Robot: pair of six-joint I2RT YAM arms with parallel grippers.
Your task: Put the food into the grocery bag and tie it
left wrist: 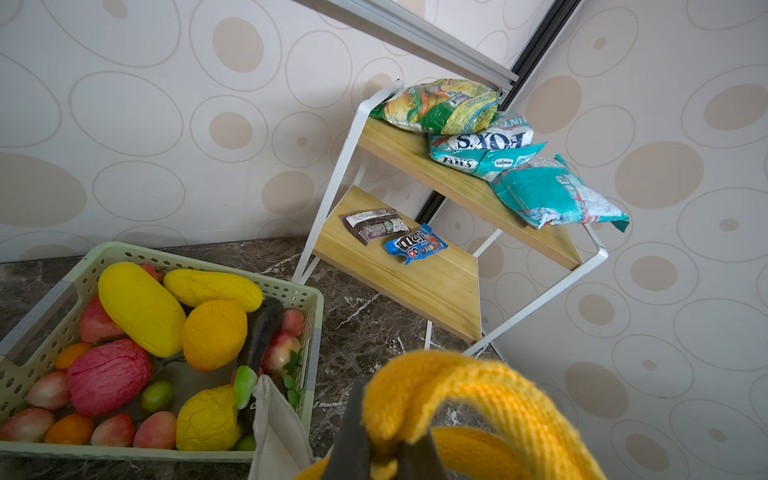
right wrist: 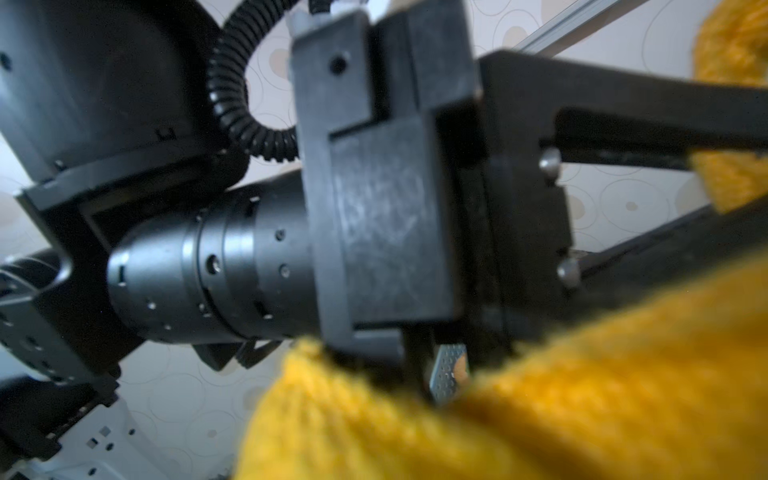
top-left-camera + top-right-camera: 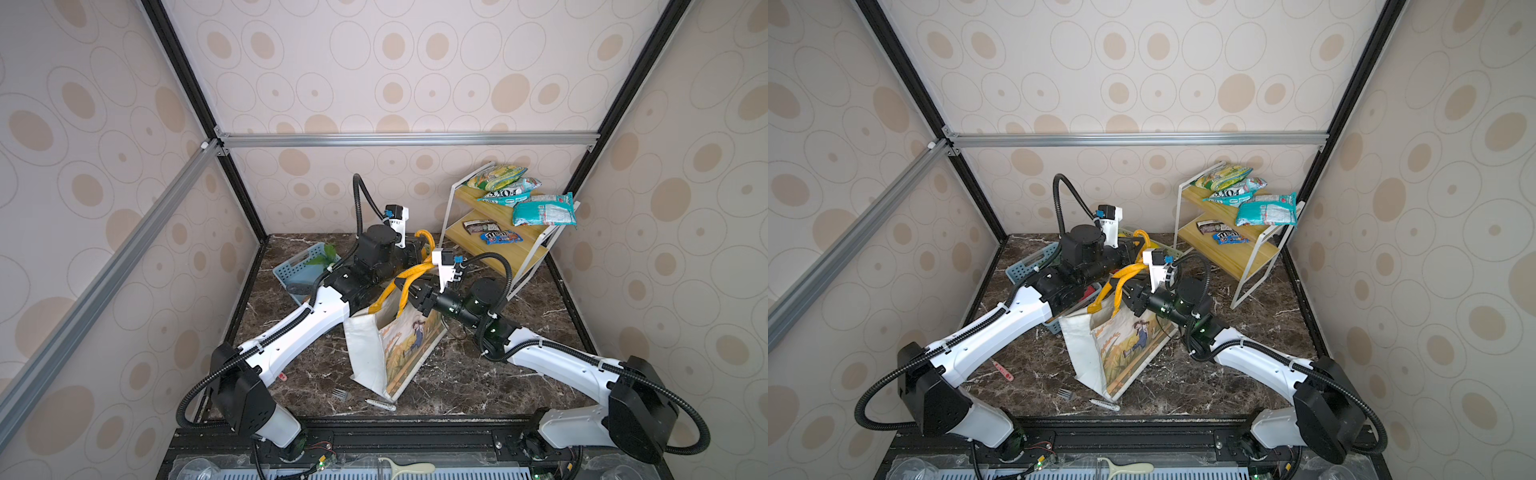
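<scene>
The grocery bag [image 3: 368,345] stands mid-table, a white canvas tote with a printed picture, its yellow handles [image 3: 415,272] pulled upward. My left gripper [image 1: 388,451] is shut on one handle strap [image 1: 478,386], held high behind the bag [image 3: 1084,345]. My right gripper [image 3: 406,291] is just above the bag's mouth with a strap between its fingers. In the right wrist view the yellow strap [image 2: 540,395] hides its jaws. A green leaf [image 3: 326,253] lies in the blue basket [image 3: 291,266]. Whatever food is inside the bag is hidden.
A pale green basket [image 1: 309,299] of toy fruit sits behind the bag. The white-framed wooden shelf [image 3: 498,245] with snack packets [image 3: 544,210] stands at the back right. A grey fork piece [image 3: 341,394], a white tube [image 3: 380,404] and a pink bit [image 3: 282,377] lie near the front edge.
</scene>
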